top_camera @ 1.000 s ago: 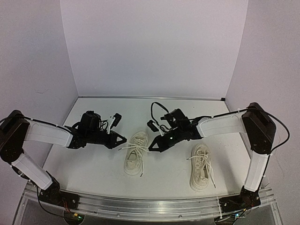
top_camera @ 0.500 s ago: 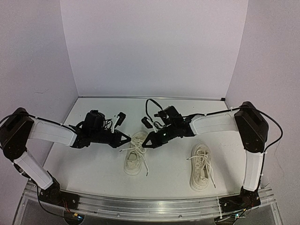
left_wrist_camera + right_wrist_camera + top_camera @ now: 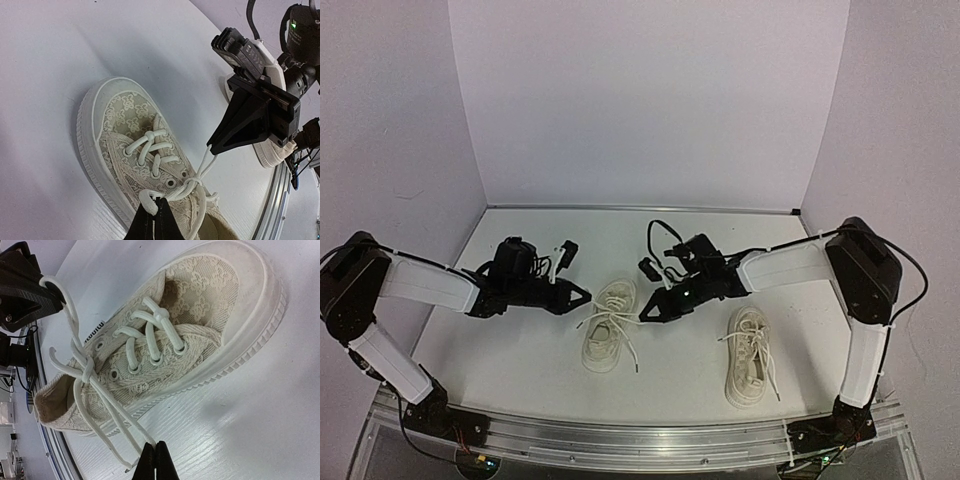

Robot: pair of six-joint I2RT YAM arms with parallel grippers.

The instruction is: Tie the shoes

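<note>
The white desk (image 3: 510, 345) carries the left shoe (image 3: 607, 325) near its middle and the right shoe (image 3: 750, 357) well apart toward the right edge, both soles down.

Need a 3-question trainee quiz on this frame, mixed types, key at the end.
1. True or false: the left pincer and the right pincer both pinch laces of one shoe.
2. That shoe lies: A) on the robot's left B) on its right C) off the table.
3. Fill in: the other shoe is touched by ___ pincers.
Key: 1 true; 2 A; 3 zero.
</note>
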